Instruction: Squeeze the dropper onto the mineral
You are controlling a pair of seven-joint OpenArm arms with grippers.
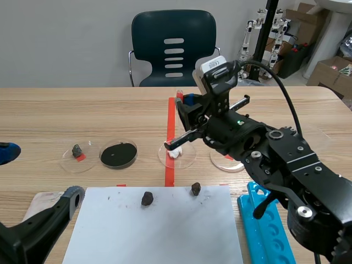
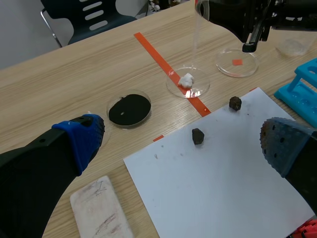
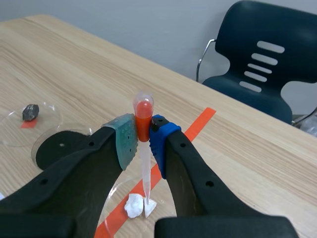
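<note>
Plastic dropper (image 3: 144, 173) clamped in right pincer (image 3: 143, 135), above white mineral (image 3: 132, 205).

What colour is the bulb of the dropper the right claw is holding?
The dropper bulb is orange-red, clearest in the right wrist view.

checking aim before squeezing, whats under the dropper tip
A white mineral lump in a clear dish lies under the dropper. The dish floor beneath the lump shows red tape.
</note>
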